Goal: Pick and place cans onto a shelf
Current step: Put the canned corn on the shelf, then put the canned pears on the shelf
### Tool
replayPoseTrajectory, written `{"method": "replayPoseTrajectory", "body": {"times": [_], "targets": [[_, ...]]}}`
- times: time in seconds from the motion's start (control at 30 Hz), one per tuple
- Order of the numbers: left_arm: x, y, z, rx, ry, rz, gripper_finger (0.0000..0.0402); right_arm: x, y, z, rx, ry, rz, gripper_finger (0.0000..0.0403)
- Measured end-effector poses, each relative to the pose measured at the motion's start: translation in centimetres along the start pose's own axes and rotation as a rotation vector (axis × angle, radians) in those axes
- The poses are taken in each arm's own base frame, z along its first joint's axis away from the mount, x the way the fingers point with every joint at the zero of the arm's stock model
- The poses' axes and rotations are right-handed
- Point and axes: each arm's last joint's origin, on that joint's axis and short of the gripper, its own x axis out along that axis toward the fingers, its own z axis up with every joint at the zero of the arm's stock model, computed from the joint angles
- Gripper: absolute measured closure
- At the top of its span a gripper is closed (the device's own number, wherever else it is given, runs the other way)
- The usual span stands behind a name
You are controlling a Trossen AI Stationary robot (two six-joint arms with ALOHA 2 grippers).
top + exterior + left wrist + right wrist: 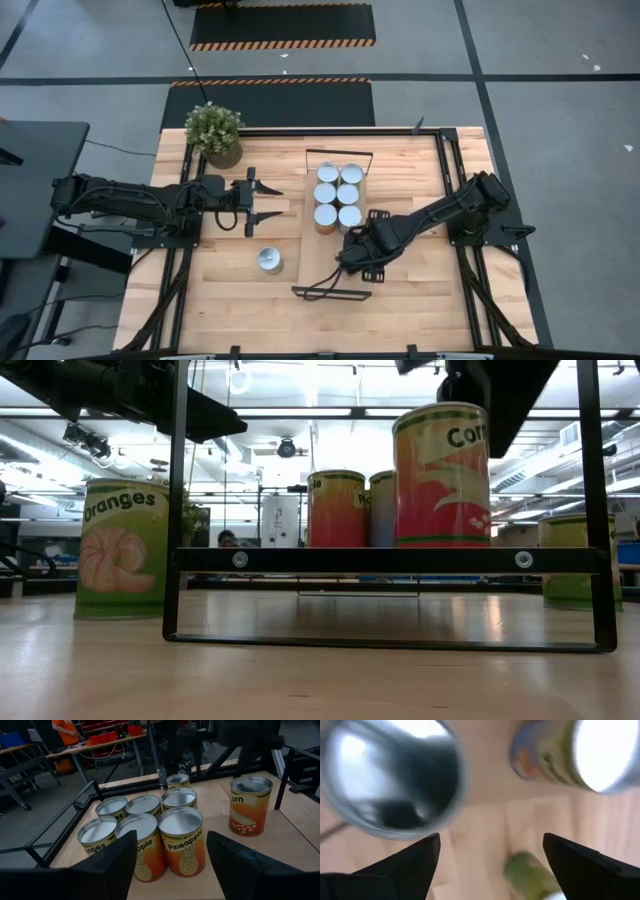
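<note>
Right gripper [352,246] over the shelf [318,255]; loose can [269,260] on desk.

Six cans [337,196] stand grouped on the shelf. Right fingers are spread, beside a corn can [250,805]. The left gripper [262,201], fingers spread, lies nearer the loose can.
</note>
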Motion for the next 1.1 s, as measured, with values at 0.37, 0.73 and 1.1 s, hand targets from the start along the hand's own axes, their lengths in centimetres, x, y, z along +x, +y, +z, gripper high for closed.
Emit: {"method": "replayPoseTrajectory", "body": {"times": [0.37,0.73,1.1], "targets": [[0.0,0.0,0.0,0.0,0.002,0.0,0.0157,-1.3,-1.7,-1.2,0.026,0.117,-0.037,0.0041],[0.0,0.0,0.1,0.0,-0.009,0.002,0.0157,0.3,-6.6,-6.8,0.376,-0.029,0.024,0.0041],[0.0,0.0,0.2,-0.001,-0.019,0.003,0.0157,5.6,-11.2,-8.9,0.57,0.059,0.047,0.0005]]}}
